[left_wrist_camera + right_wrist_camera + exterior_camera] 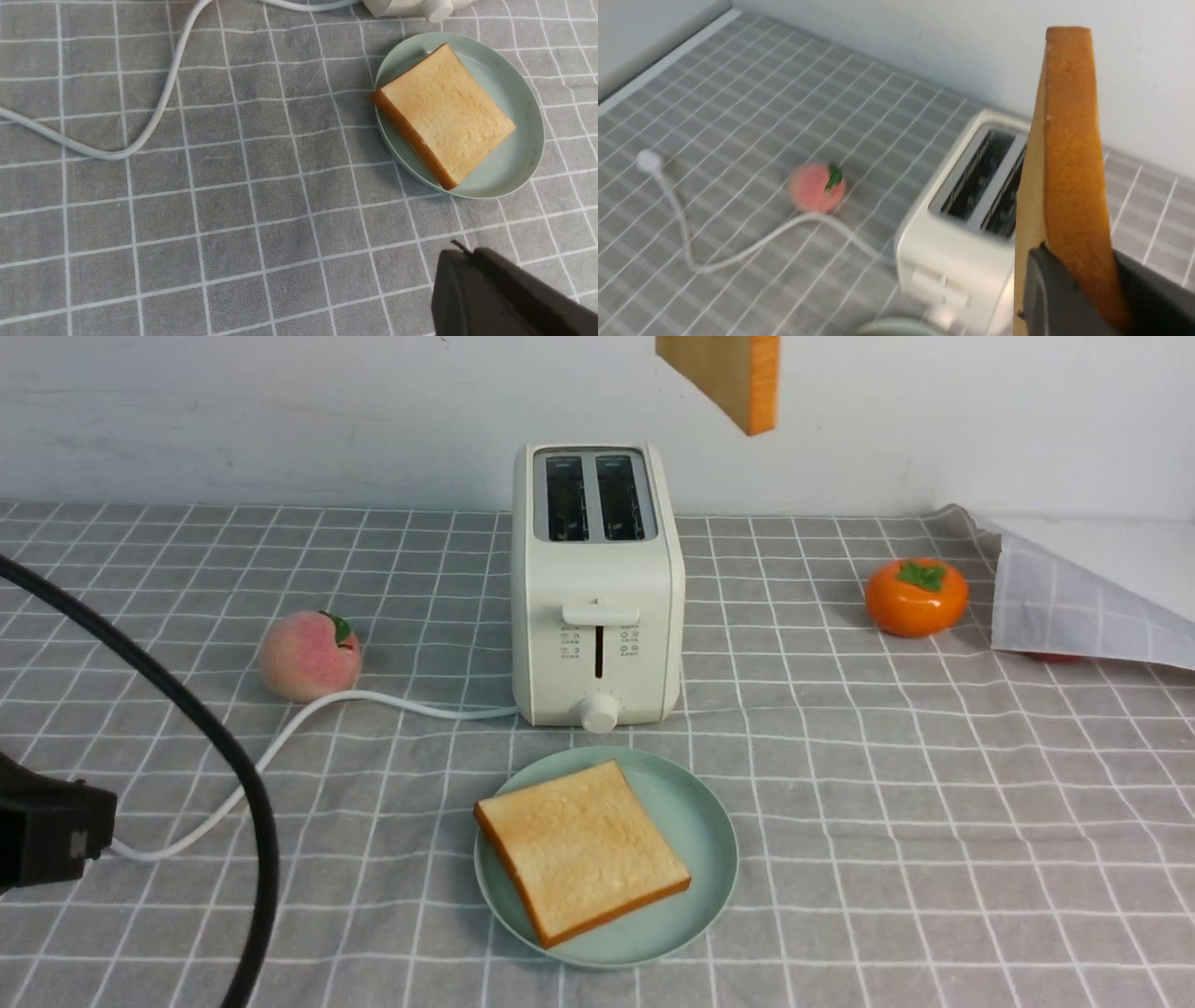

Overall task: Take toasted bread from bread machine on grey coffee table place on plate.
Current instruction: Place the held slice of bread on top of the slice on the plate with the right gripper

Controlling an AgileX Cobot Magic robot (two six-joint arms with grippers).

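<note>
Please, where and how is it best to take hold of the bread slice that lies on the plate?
Probably by the crust edges at its corner over the plate's rim, on the robot's left. That corner of the slice sticks out past the rim, so a pincer coming from that side could likely close above and below it.
</note>
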